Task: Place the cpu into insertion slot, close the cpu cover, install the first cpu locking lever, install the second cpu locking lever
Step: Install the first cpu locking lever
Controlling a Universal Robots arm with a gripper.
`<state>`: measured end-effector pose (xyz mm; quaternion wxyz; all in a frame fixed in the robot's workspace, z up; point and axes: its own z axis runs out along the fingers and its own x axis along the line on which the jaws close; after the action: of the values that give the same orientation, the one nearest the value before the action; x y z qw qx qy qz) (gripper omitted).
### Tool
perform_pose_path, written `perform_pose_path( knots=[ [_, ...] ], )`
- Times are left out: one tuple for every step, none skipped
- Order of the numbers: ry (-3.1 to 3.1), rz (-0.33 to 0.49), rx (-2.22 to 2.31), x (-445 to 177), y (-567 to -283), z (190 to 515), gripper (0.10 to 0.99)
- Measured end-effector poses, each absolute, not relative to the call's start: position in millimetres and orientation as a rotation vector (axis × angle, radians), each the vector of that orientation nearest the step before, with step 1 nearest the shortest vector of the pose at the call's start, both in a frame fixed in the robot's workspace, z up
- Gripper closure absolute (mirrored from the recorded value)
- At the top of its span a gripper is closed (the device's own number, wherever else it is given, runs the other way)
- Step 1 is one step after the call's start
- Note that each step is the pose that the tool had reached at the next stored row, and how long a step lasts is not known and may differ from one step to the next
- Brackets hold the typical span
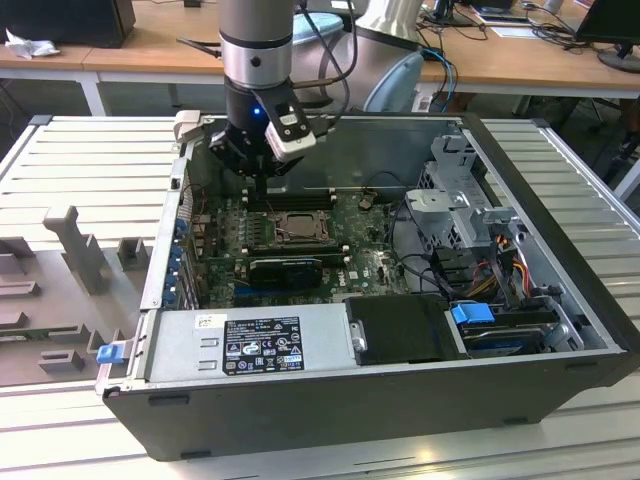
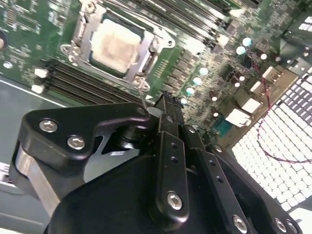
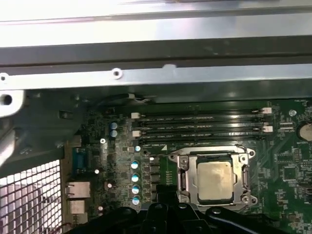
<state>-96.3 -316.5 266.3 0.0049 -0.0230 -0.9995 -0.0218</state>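
Note:
The cpu (image 2: 116, 46) (image 3: 213, 179), with a pale silvery top, lies in the insertion slot (image 1: 290, 228) on the green board. The silvery cpu cover (image 2: 80, 39) (image 3: 185, 176) lies flat around it as a frame. A thin wire locking lever (image 2: 142, 95) runs from the socket's corner toward my gripper (image 2: 165, 103). In the exterior view my gripper (image 1: 265, 183) hangs just behind the socket, toward the case's back wall. It looks shut, and I see nothing held in it. In the first wrist view its black tip (image 3: 165, 194) sits beside the socket's edge.
Long black memory slots (image 3: 200, 127) lie between the socket and the case's back wall (image 3: 156, 73). A black expansion card (image 1: 285, 268) sits in front of the socket, with the power supply (image 1: 250, 345) nearer still. A drive cage and cables (image 1: 465, 215) fill the exterior view's right.

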Motion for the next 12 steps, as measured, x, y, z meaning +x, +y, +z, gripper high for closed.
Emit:
perform_pose_path(
  knots=[
    [-3.130,-0.068,-0.072,-99,-316,266,0.980],
    [-3.130,-0.069,-0.071,-104,-316,265,0.980],
    [-3.130,-0.069,-0.070,-106,-316,264,0.980],
    [-3.130,-0.069,-0.068,-110,-315,263,0.980],
    [-3.130,-0.068,-0.066,-113,-315,261,0.980],
    [-3.130,-0.068,-0.063,-114,-314,259,0.980],
    [-3.130,-0.068,-0.059,-115,-312,258,0.980],
    [-3.131,-0.068,-0.056,-115,-310,258,0.980],
    [-3.131,-0.068,-0.052,-116,-306,257,0.980],
    [-3.131,-0.068,-0.050,-115,-302,257,0.980],
    [-3.131,-0.067,-0.049,-115,-298,257,0.980],
    [-3.131,-0.066,-0.048,-115,-294,257,0.980]
  ],
)
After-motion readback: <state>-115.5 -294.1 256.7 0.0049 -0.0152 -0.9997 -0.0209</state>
